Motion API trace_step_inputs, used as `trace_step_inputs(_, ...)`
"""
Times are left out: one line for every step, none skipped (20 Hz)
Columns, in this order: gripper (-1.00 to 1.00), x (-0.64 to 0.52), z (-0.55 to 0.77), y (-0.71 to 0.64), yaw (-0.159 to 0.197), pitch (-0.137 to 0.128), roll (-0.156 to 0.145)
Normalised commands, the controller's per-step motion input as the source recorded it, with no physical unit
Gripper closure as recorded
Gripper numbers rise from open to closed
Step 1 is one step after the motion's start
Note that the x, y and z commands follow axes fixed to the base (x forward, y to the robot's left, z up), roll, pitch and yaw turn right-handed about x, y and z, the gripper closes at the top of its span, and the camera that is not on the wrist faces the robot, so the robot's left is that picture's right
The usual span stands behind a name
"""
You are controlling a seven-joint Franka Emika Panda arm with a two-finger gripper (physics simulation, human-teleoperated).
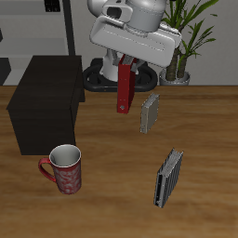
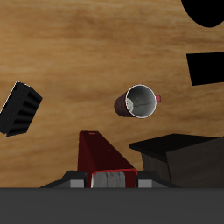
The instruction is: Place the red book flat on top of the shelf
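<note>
I've got the gripper (image 1: 127,63) pinching the red book (image 1: 125,88) upright (still vertical, needs tipping flat), lifted w/ the shelf (image 1: 46,93) at its 3 o'clock in the wrist view.

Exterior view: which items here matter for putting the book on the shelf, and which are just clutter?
For the job:
- thin dark-red hardcover book, held upright in the gripper
- low dark brown-black boxy shelf

Lying about:
- red patterned mug
- small grey book
- grey striped book
- potted plant
</note>
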Motion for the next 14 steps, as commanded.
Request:
trace_step_inputs(1.0,-0.36,0.33,-0.29,0.107,-0.065,-0.081)
trace_step_inputs(1.0,-0.6,0.41,0.06,0.015,-0.034,0.035)
trace_step_inputs(1.0,-0.55,0.32,-0.08,0.083,-0.035,-0.023)
trace_step_inputs(1.0,-0.44,0.28,-0.03,0.111,-0.101,0.002)
trace_step_inputs(1.0,-0.55,0.27,-0.01,0.136,-0.09,0.051)
trace_step_inputs(1.0,-0.8,0.26,0.11,0.071,-0.079,0.015)
trace_step_inputs(1.0,-0.42,0.13,-0.02,0.139,-0.115,0.021)
trace_step_inputs(1.0,-0.47,0.03,-0.17,0.034,-0.051,-0.046)
trace_step_inputs(1.0,-0.64,-0.08,0.13,0.092,-0.054,0.107)
trace_step_inputs(1.0,-0.32,-0.08,-0.24,0.066,-0.018,-0.035)
trace_step_inputs(1.0,-0.39,-0.15,-0.11,-0.028,-0.003,0.021)
trace_step_inputs(1.0,-0.33,-0.13,-0.02,0.091,-0.047,0.082)
trace_step_inputs(1.0,-0.33,-0.08,-0.17,0.082,-0.051,-0.006)
trace_step_inputs(1.0,-0.25,-0.05,-0.11,0.051,-0.006,-0.042)
